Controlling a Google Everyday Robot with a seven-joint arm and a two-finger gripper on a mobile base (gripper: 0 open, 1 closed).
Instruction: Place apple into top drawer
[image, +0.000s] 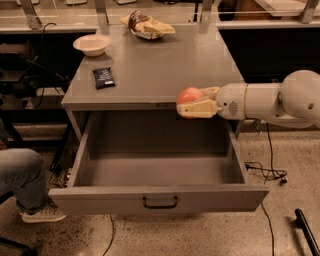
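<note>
The red-orange apple (189, 95) is held in my gripper (192, 102), whose cream fingers are shut on it from the right. The white arm (270, 102) reaches in from the right edge. The apple hangs at the cabinet top's front edge, above the back right part of the open top drawer (155, 170). The drawer is pulled fully out, its grey inside shows nothing in it, and its dark curved handle (160, 202) sits at the centre of the front panel.
On the grey cabinet top (150, 65) lie a small dark snack packet (103, 77), a cream bowl (91, 44) at the back left and a crumpled chip bag (146, 25) at the back. A person's leg and shoe (27, 185) are at the left. Cables run on the floor at the right.
</note>
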